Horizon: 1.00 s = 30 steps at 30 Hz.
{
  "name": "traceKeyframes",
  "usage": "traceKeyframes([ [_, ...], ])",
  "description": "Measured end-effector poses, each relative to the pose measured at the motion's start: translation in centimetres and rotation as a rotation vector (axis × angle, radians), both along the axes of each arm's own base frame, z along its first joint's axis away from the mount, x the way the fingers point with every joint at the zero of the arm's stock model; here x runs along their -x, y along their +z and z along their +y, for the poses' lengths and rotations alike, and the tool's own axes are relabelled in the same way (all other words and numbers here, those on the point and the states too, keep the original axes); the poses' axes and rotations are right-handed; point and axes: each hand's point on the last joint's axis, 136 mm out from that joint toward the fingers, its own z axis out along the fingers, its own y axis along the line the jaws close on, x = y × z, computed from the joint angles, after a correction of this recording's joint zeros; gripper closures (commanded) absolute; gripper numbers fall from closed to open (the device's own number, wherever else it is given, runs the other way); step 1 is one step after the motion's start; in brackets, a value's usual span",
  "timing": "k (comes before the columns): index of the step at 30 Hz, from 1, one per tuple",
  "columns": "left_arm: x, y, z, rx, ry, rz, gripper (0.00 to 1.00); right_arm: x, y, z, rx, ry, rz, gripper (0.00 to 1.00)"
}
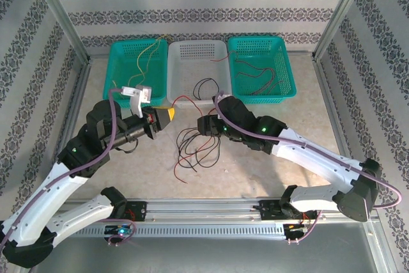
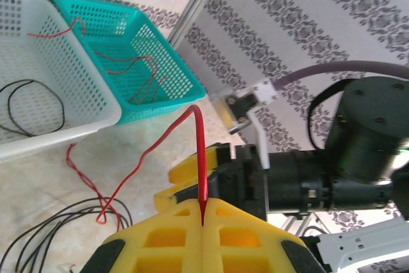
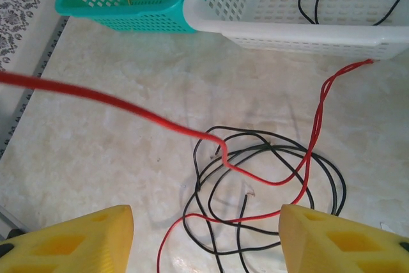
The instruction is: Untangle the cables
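Observation:
My left gripper (image 2: 203, 222) is shut on a red cable (image 2: 199, 151), which rises from between the yellow fingers and curves down to the table. In the top view the left gripper (image 1: 167, 115) faces the right gripper (image 1: 203, 124) over the table's middle. A tangle of black and red cables (image 1: 195, 148) lies just in front of them. My right gripper (image 3: 204, 234) is open and hovers above that tangle (image 3: 268, 177), holding nothing. The slack red cable (image 3: 128, 108) crosses its view from the left and runs into the black loops.
Three baskets stand at the back: a teal one (image 1: 114, 62) with yellow cables, a white one (image 1: 171, 75) with a black cable loop, and a teal one (image 1: 289, 75) with red cables. Metal frame posts and patterned walls close in both sides.

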Motion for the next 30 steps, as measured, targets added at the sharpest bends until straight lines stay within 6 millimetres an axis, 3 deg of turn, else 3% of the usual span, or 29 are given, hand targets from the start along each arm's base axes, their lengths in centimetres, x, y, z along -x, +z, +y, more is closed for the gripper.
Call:
traceKeyframes([
  [5,0.5,2.3,0.2,0.032,-0.007,-0.042,1.0,-0.9,2.1,1.1,-0.014,0.016,-0.043,0.37],
  [11,0.8,2.6,0.2,0.038,-0.019,-0.047,1.0,-2.7,4.8,2.9,-0.026,0.042,-0.131,0.38],
  [18,1.5,2.8,0.9,0.04,-0.012,-0.053,1.0,-3.7,4.5,4.1,-0.012,0.071,-0.173,0.61],
  [23,1.7,2.8,1.2,0.039,-0.006,-0.055,1.0,-4.2,5.0,4.3,-0.031,0.074,-0.204,0.88],
  [26,1.6,2.7,1.4,0.031,0.009,-0.052,1.0,-4.3,4.7,4.2,-0.032,0.076,-0.204,0.98],
  [27,1.4,2.5,1.5,0.026,0.021,-0.05,0.98,-4.2,4.7,4.1,-0.034,0.074,-0.203,1.0],
  [28,1.3,2.4,1.7,0.022,0.035,-0.048,0.87,-4.1,4.7,3.9,-0.035,0.074,-0.204,1.0],
  [30,0.9,2.1,2.3,0.006,0.074,-0.046,0.57,-3.7,5.4,3.5,-0.048,0.072,-0.215,1.0],
])
